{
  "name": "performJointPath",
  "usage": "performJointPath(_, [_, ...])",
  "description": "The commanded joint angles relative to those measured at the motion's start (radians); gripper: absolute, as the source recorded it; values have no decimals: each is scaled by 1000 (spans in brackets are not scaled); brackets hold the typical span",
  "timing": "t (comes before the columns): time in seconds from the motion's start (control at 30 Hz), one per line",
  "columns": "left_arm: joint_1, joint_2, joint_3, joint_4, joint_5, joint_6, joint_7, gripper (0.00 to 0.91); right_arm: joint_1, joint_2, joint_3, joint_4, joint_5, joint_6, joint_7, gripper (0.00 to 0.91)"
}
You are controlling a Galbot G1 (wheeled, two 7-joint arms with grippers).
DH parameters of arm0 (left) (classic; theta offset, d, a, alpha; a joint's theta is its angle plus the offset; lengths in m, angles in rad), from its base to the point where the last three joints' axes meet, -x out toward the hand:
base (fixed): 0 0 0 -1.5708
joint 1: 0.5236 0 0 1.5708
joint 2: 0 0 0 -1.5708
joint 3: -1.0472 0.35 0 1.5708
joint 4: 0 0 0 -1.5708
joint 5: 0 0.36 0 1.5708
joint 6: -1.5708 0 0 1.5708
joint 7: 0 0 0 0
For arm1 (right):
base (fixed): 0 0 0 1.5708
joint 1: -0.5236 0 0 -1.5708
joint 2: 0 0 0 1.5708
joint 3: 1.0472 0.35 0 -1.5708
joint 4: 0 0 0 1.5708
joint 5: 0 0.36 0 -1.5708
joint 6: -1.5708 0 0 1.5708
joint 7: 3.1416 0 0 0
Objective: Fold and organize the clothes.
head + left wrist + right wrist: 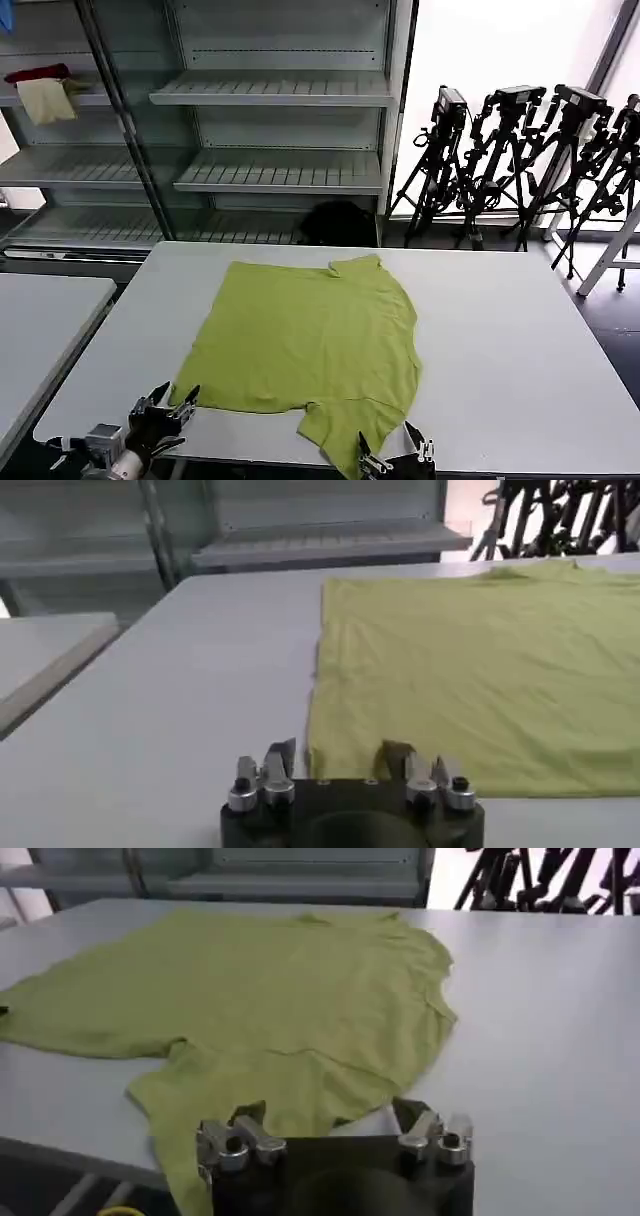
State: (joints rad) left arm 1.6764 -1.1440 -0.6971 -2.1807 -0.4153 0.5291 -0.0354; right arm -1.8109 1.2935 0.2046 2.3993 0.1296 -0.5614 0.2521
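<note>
The clothes are one lime-green T-shirt (310, 335), spread flat on the pale grey table (520, 340) with its collar toward the right. One sleeve (185, 1138) reaches the table's near edge. My left gripper (177, 396) is open at the shirt's near-left corner. In the left wrist view the left gripper (340, 752) has that corner of the T-shirt (480, 660) lying between its fingers, nothing pinched. My right gripper (388, 440) is open at the near edge, beside the sleeve. In the right wrist view the right gripper (328, 1113) straddles the edge of the T-shirt's sleeve.
A second table (40, 320) stands to the left. Metal shelves (270, 90) line the back, with a red cloth (38, 73) and a cream cloth (46, 100) at upper left. Black tripods (530, 150) stand at the right. Bare table lies right of the shirt.
</note>
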Motion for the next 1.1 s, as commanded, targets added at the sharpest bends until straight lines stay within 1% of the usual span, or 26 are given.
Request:
performJointPath(0.03, [32,-5,-2,-12,-5,0,-7,353,-18,-1,6,26,-1,-16,-3,453])
performJointPath(0.07, [33,-7,-1,-12,-3,0,-8,232,-19,-2,1,27,-3,-16,-3,312])
performJointPath(0.1, [33,-8,-1,-12,-3,0,-9,212,-19,-4,-3,27,-6,-17,-2,272])
performJointPath(0.13, [34,-8,-1,-12,-2,-1,-9,191,-19,-6,-7,26,-7,-17,-1,181])
performJointPath(0.17, [36,-9,-1,-14,-2,-1,-9,191,-18,-10,-17,26,-7,-17,7,131])
performJointPath(0.27, [37,-7,-3,-20,-1,-1,-10,191,-21,-16,-21,25,-10,-18,14,60])
performJointPath(0.33, [34,-7,-2,-22,-1,0,-11,191,-22,-16,-19,22,-16,-18,14,30])
performJointPath(0.43, [27,-8,2,-16,-1,1,-12,191,-22,-17,-16,3,-29,-19,11,0])
performJointPath(0.47, [24,-8,3,-12,0,1,-12,161,-22,-19,-16,-4,-35,-19,11,0])
performJointPath(0.5, [22,-8,5,-9,1,1,-12,101,-23,-19,-17,-11,-42,-19,9,0])
performJointPath(0.57, [21,-7,7,-5,1,1,-12,10,-22,-18,-19,-16,-44,-18,10,0])
performJointPath(0.8, [11,-8,9,4,-1,4,-3,10,-1,1,-11,1,-35,-16,3,0])
performJointPath(0.97, [-3,-16,13,13,-6,8,0,10,25,11,0,-2,5,-15,16,0])
performJointPath(1.1, [-14,-21,9,11,-28,-6,-5,10,27,26,15,13,17,22,13,0])
